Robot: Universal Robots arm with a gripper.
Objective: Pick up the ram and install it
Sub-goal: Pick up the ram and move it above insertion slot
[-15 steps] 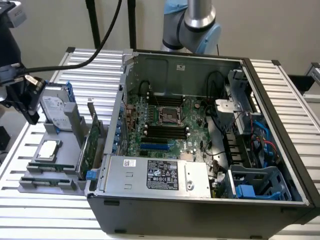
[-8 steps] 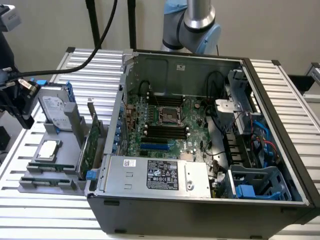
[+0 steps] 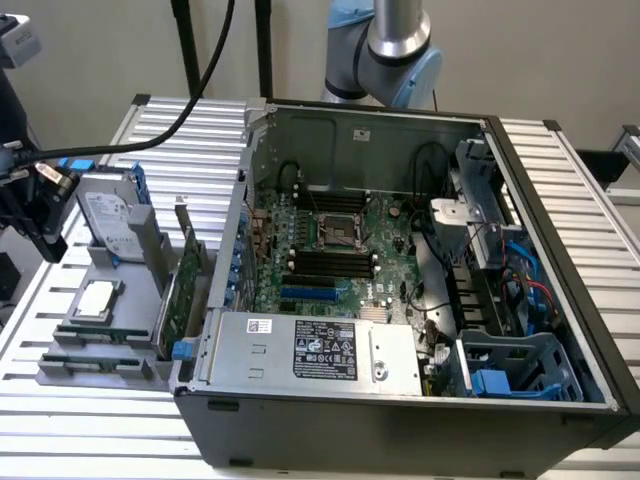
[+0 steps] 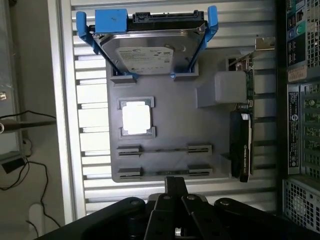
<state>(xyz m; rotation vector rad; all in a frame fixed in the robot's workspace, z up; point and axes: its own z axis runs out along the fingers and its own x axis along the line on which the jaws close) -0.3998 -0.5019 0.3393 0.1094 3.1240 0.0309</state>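
Two ram sticks stand on edge in the slots of a grey parts tray (image 4: 165, 107); one ram (image 4: 165, 149) lies farther from my fingertips, the other ram (image 4: 165, 172) is just in front of them. The exterior view shows them as thin green strips (image 3: 100, 334) at the tray's near end. My gripper (image 4: 175, 181) hovers above that end of the tray, shut and holding nothing. In the exterior view the gripper (image 3: 48, 245) hangs at the left edge, over the tray. The motherboard's black memory slots (image 3: 330, 263) lie inside the open computer case (image 3: 400, 430).
The tray also holds a hard drive in a blue carrier (image 4: 150, 50), a square silver processor (image 4: 136, 119) and an upright expansion card (image 4: 242, 145). The case's power supply (image 3: 310, 350) and drive cage (image 3: 520, 365) stand along its near side. Cables trail at the left.
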